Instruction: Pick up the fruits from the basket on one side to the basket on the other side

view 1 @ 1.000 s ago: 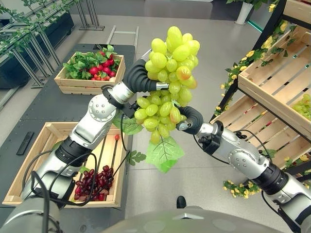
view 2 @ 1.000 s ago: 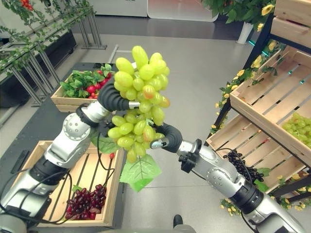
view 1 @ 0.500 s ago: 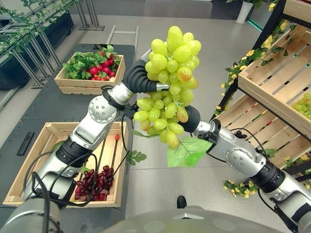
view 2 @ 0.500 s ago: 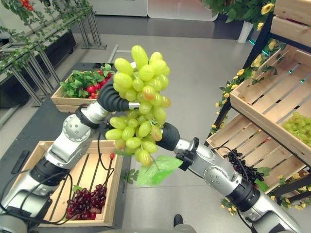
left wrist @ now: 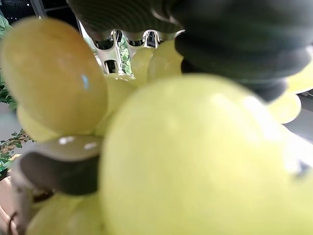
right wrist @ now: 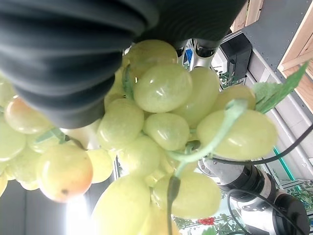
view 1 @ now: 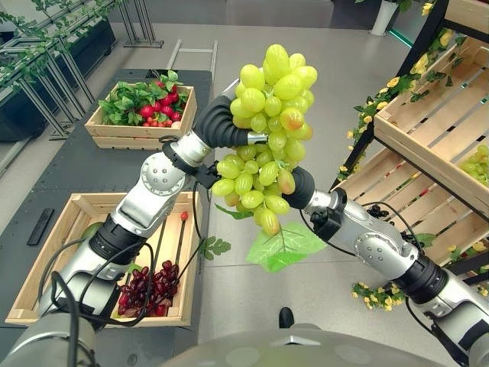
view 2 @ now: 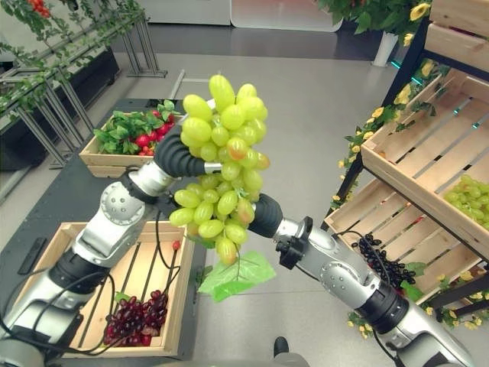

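Left to right. At far left, on a dark table top [view 1: 76, 164], two wooden crates are lying: the far crate [view 1: 141, 134] is holding red fruit among green leaves, and the near crate [view 1: 57, 252] is holding a dark red grape bunch [view 1: 149, 287] in its near right corner, with two red-tipped sticks [view 1: 172, 245] lying along its slats.

The left arm is rising from the lower left across the near crate, and the left hand [view 1: 221, 126] is reaching into the green grape bunch [view 1: 267, 138] at mid-height. Its fingers are gripping the bunch and holding it up.

The green grape bunch, the task's fruit, is being held high in the air at centre, between the two hands and well above the floor, with its green leaf [view 1: 284, 248] dangling below. It is probably being kept raised and central so that one hand can pass it to the other on the way across.

The right hand [view 1: 299, 187] is coming in from the lower right and pressing against the lower right of the bunch; its fingers are buried in grapes, so its hold cannot be told.

At far right, slanted wooden shelf crates [view 1: 428, 145] trimmed with yellow flowers are standing; one is holding green grapes [view 2: 470, 199], another a dark bunch [view 2: 382, 264]. These seem the likely destination.
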Robot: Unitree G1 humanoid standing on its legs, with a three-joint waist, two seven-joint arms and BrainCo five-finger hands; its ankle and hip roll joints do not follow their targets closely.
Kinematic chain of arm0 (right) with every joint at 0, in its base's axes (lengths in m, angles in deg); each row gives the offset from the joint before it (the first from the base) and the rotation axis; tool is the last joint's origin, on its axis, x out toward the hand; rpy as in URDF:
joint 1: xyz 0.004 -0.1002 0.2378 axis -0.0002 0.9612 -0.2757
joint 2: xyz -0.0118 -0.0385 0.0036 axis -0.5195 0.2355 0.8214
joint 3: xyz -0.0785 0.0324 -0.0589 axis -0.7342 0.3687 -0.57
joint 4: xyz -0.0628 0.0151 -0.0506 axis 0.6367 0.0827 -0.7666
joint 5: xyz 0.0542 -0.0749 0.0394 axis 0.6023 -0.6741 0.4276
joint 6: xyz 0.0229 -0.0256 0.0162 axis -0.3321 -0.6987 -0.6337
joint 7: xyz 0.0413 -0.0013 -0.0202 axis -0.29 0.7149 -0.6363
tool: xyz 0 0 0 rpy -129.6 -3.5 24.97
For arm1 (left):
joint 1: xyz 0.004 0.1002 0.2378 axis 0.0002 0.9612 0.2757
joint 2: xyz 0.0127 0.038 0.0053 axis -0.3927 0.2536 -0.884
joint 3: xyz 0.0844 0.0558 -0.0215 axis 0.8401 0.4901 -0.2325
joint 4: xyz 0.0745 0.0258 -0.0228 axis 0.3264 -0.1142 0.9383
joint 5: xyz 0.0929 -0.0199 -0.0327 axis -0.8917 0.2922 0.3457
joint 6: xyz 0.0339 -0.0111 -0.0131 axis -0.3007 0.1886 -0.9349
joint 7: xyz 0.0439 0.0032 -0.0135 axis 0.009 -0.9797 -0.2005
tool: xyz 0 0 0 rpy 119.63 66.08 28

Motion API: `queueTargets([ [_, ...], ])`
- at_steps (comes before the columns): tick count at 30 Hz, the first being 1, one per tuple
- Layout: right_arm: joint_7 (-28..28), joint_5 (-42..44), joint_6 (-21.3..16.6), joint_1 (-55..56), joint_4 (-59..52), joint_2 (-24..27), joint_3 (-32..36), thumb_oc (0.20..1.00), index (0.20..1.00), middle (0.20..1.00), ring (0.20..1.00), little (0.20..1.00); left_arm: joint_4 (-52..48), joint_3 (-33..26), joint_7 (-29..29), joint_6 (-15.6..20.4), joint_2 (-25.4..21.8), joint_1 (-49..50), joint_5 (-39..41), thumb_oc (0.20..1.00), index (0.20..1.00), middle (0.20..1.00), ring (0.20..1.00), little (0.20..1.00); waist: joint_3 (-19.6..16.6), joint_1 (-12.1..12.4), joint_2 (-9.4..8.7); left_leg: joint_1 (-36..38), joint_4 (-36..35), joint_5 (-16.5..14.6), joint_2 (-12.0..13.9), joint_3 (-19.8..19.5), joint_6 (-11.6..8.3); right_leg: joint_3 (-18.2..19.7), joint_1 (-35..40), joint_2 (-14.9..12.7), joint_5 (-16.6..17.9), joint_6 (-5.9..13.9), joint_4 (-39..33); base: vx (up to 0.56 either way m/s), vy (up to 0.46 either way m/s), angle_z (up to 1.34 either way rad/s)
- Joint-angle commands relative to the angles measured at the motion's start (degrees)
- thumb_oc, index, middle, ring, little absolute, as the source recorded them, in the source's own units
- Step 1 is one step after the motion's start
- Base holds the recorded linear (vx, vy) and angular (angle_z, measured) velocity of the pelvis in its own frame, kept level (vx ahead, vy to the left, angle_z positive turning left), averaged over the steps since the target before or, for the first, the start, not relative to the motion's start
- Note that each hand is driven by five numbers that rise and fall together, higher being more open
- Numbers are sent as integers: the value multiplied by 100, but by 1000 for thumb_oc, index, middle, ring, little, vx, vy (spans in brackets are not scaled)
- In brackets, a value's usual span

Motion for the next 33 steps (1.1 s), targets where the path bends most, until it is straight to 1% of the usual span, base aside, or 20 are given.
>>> queueTargets([
  [1, 186, 219, -342, -286, -703, -227, 244, 200, 200, 200, 200, 200, 282, -562, 275, 250, -40, -83, -36, 200, 200, 200, 200, 200, 32, -106, -152, -195, 278, -88, -158, -256, 240, -125, 316, -132, -569, 379, 512, 0, 0, 0],
  [4, 170, 202, -363, -205, -672, -263, 313, 200, 200, 200, 200, 200, 326, -566, 263, 232, -35, -78, -20, 200, 200, 200, 200, 200, 27, -115, -150, -184, 274, -85, -156, -262, 235, -131, 329, -132, -570, 378, 508, 0, 0, 0],
  [9, 142, 177, -425, 97, -625, -478, 514, 200, 200, 200, 200, 200, 512, -565, 245, 187, 58, -65, 27, 200, 200, 200, 200, 200, -3, -145, -122, -178, 270, -68, -157, -279, 227, -142, 349, -132, -585, 361, 510, 0, 0, 0],
  [10, 132, 177, -432, 139, -618, -514, 529, 200, 200, 200, 200, 200, 581, -551, 249, 163, 89, -49, 41, 583, 583, 583, 583, 583, -3, -149, -113, -178, 270, -63, -160, -286, 227, -144, 352, -133, -580, 361, 505, 0, 0, 0],
  [11, 114, 191, -444, 198, -599, -565, 556, 200, 200, 200, 200, 200, 618, -523, 255, 139, 95, -56, 6, 1000, 1000, 1000, 1000, 1000, -6, -158, -102, -181, 270, -59, -164, -292, 225, -146, 360, -140, -572, 359, 490, 0, 0, 0],
  [18, 60, 193, -484, 282, -541, -807, 499, 200, 200, 200, 200, 200, 794, -405, 240, 13, 6, -148, 34, 1000, 1000, 1000, 1000, 1000, 15, -182, 5, -208, 313, -52, -179, -282, 223, -105, 336, -157, -562, 347, 491, 0, 0, 0],
  [22, 51, 182, -531, 327, -537, -846, 538, 200, 200, 200, 200, 200, 812, -417, 265, 37, -26, -141, 26, 1000, 1000, 1000, 1000, 1000, 6, -195, 53, -216, 302, -40, -188, -263, 209, -121, 341, -168, -548, 353, 462, 0, 0, 0],
  [33, 17, 102, -675, 492, -578, -815, 865, 200, 200, 200, 200, 200, 726, -675, 432, 41, 66, 133, -141, 1000, 1000, 1000, 1000, 1000, -5, -212, 46, -206, 305, -49, -166, -268, 201, -132, 377, -164, -546, 348, 435, 0, 0, 0],
])
